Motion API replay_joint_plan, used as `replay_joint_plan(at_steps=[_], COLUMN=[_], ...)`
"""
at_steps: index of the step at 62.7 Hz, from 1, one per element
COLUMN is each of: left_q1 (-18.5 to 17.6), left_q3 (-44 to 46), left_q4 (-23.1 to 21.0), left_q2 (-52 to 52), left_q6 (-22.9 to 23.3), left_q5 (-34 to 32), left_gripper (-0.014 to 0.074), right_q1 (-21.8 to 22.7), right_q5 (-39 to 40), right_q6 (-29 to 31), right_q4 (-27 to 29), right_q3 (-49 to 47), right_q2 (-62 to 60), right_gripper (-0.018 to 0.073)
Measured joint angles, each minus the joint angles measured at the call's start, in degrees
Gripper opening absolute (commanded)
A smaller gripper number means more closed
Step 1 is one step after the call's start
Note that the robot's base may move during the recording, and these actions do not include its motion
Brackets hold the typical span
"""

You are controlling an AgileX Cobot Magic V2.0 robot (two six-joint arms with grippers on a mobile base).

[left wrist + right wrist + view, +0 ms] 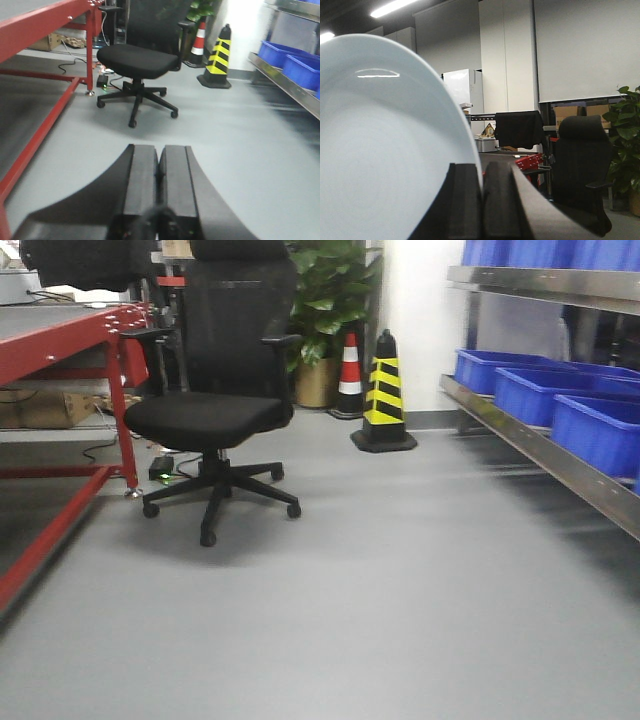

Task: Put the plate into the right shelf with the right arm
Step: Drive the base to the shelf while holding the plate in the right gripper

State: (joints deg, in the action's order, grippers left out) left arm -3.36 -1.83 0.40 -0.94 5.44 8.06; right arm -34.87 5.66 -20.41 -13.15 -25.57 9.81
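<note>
A large pale blue plate [380, 145] fills the left of the right wrist view, held upright on its edge. My right gripper [481, 172] is shut on the plate's rim, one finger each side of it. My left gripper [159, 155] is shut and empty, held above the grey floor. The steel shelf [560, 465] on the right holds blue bins [545, 395]; it also shows in the left wrist view [285, 82]. Neither gripper nor the plate shows in the front view.
A black office chair [225, 405] stands centre-left. A red workbench [70, 345] runs along the left. A yellow-black cone [384, 395] and an orange-white cone [350, 375] stand by the far wall, beside a potted plant [325, 300].
</note>
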Motion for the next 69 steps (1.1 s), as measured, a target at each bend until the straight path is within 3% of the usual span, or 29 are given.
replay_joint_plan(at_steps=[69], left_q1=[0.0], left_q3=[0.0], left_q4=[0.0], left_q2=[0.0], left_q6=[0.0], left_q5=[0.0], left_gripper=[-0.0047], right_q1=[0.0], right_q5=[0.0], right_q6=[0.0], right_q4=[0.0], right_q3=[0.0], right_q2=[0.0], right_gripper=[0.0055])
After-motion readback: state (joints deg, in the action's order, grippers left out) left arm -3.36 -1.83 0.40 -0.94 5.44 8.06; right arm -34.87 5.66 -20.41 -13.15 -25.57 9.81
